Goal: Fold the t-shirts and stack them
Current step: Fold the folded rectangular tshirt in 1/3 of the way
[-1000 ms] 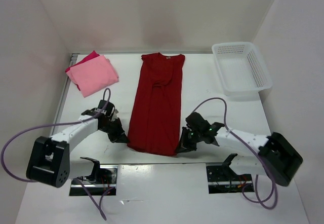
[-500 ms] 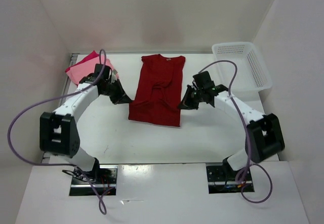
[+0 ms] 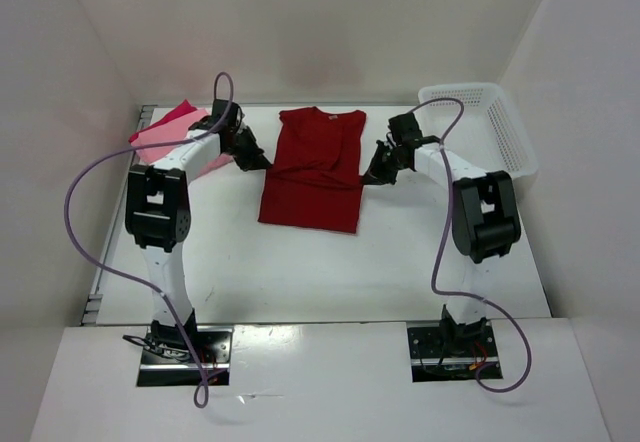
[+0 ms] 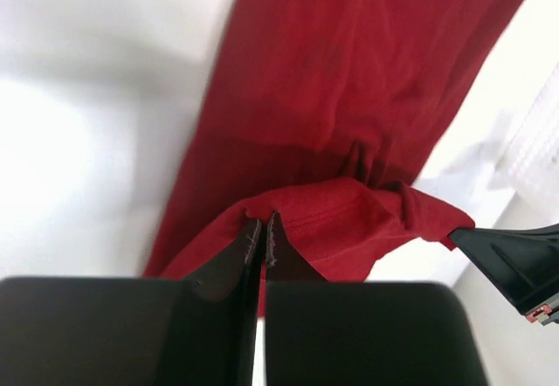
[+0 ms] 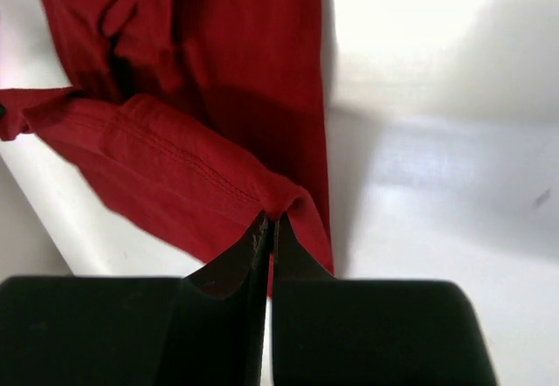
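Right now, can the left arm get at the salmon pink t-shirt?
Probably yes for reach: the salmon pink t-shirt lies close beside that arm, with nothing between them. But the left gripper is shut on the dark red t-shirt at its hem, so it would have to let go first.

Crimson shirt (image 3: 172, 115) mostly beneath salmon shirt (image 3: 155, 142)

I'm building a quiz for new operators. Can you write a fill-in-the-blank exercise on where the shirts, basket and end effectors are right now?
The left end effector and the right end effector are both ___ on the dark red cloth t-shirt's hem.
The white lattice plastic basket sits at the table's far ___ corner.
The folded light salmon pink t-shirt lies to the dark red one's ___.
Missing words: shut; right; left.
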Controlling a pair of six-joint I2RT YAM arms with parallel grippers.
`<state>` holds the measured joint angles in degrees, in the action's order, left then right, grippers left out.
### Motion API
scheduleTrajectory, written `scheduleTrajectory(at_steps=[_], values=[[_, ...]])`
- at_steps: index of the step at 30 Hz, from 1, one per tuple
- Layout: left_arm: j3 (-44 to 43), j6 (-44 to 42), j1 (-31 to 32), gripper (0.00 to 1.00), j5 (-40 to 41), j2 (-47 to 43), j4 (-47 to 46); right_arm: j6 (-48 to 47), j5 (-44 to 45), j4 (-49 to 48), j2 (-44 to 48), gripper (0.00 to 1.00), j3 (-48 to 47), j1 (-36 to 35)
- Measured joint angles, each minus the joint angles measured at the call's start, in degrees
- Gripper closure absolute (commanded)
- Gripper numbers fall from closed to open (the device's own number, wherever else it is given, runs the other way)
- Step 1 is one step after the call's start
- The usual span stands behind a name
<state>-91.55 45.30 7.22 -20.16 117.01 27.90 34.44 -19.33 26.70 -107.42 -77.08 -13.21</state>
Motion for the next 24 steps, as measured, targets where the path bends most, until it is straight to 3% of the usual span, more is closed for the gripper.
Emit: scheduleTrajectory(at_steps=[1, 5, 8, 11, 12, 13, 15, 16, 17, 22, 24], values=[[-1.18, 0.00, 0.00, 0.94, 0.33, 1.14, -0.17, -0.11, 0.02, -0.39, -1.46, 1.00, -1.11, 0.13], [-5.14, 0.07, 0.22, 0.68, 1.25, 5.68, -1.44, -0.98, 0.00, -0.87, -7.43, 0.92, -5.29, 0.20], [-5.84, 0.07, 0.46, 0.65, 2.43, 7.28, -1.81, -1.31, -0.07, -0.61, -9.99, 0.89, -7.23, 0.35], [-4.52, 0.15, 0.07, 0.58, 3.08, 6.10, -3.06, -1.53, -0.52, -0.48, -10.16, 0.79, -9.01, 0.46], [-3.58, 0.20, -0.22, 0.58, 3.17, 4.92, -3.34, -1.68, -0.55, -0.50, -9.77, 0.66, -9.53, 0.48], [-2.32, 0.22, -0.70, 0.58, 3.15, 3.37, -3.89, -1.79, -0.28, -0.46, -9.18, 0.59, -9.79, 0.50], [1.68, 0.22, -1.53, 0.58, 2.99, -1.22, -5.77, -2.25, 0.74, -0.26, -7.10, 0.47, -9.77, 0.50], [4.09, 0.26, -1.81, 0.58, 2.97, -4.04, -6.62, -2.21, 1.14, -0.07, -5.86, 0.47, -9.68, 0.52], [7.06, 0.28, -2.03, 0.58, 2.93, -7.06, -7.87, -2.49, 1.53, -0.04, -4.46, 0.47, -9.60, 0.52], [20.50, 1.53, 1.68, 0.61, 1.22, -16.02, -12.85, -3.26, 3.28, -0.28, 2.14, 1.00, -9.60, -0.48], [22.51, 1.66, 3.85, 0.62, 0.42, -14.58, -13.16, -3.54, 3.50, -0.59, 2.40, 1.00, -9.81, -2.27]])
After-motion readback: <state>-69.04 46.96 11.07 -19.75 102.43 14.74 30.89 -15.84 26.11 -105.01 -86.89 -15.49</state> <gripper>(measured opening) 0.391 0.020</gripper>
